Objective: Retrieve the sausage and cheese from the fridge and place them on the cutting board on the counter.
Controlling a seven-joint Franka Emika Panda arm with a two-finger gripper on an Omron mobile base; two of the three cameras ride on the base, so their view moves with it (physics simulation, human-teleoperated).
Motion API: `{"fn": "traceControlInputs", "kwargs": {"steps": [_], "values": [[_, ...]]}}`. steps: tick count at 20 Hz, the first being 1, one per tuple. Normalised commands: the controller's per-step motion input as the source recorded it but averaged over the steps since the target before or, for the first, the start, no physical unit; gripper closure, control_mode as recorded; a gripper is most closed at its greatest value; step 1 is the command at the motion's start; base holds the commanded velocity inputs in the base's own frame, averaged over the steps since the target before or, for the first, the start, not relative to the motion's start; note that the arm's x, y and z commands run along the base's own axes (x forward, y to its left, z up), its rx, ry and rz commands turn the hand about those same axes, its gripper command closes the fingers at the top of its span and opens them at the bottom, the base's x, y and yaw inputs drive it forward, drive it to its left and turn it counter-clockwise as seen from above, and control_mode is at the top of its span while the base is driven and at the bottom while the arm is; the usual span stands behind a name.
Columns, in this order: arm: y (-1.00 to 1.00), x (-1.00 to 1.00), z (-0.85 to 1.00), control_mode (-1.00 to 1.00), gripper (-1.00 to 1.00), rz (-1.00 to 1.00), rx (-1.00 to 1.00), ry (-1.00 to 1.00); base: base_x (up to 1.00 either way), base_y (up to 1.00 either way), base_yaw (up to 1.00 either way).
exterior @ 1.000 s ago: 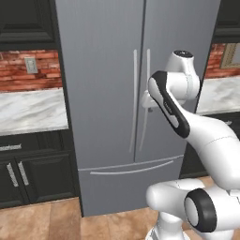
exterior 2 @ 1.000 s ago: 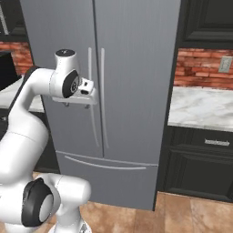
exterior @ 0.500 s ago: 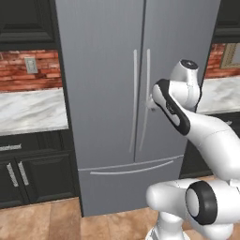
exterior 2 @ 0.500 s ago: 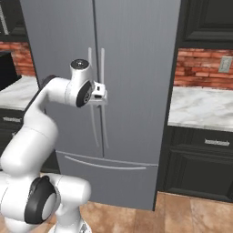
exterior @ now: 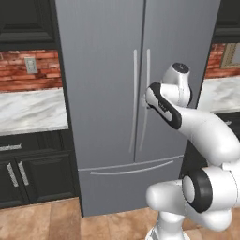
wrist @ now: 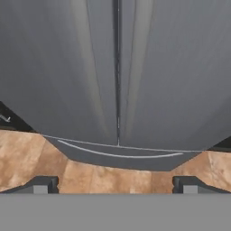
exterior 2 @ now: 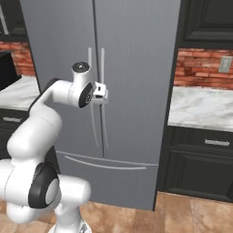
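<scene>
The tall grey fridge stands with both doors closed, so the sausage and cheese are hidden from me. Its two long silver handles run down either side of the centre seam. My gripper hovers just in front of those handles at mid height, pointing mostly down, open with nothing between its fingertips. In the left base view the gripper is mostly hidden behind my forearm. Marble counter flanks the fridge on both sides. The cutting board is out of view.
Below the doors is the freezer drawer with a curved handle. Black cabinets sit under the counters, with red brick wall behind. The floor is tan tile.
My arm has stretched forward and the hand has moved in toward the fridge's centre handles. The jaws have stayed open, the doors shut, and the base has not moved.
</scene>
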Motion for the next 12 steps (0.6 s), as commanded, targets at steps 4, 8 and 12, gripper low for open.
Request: {"fn": "traceControlInputs", "kwargs": {"steps": [4, 8, 12], "values": [[0.00, 0.26, -0.02, -1.00, -1.00, -0.08, 0.00, -0.04, 0.00, 0.00, 0.00], [0.00, 0.39, -0.03, -1.00, -1.00, -0.05, 0.00, -0.11, 0.00, 0.00, 0.00], [0.00, 0.23, -0.20, -1.00, -1.00, -0.06, 0.00, -0.06, 0.00, 0.00, 0.00]]}}
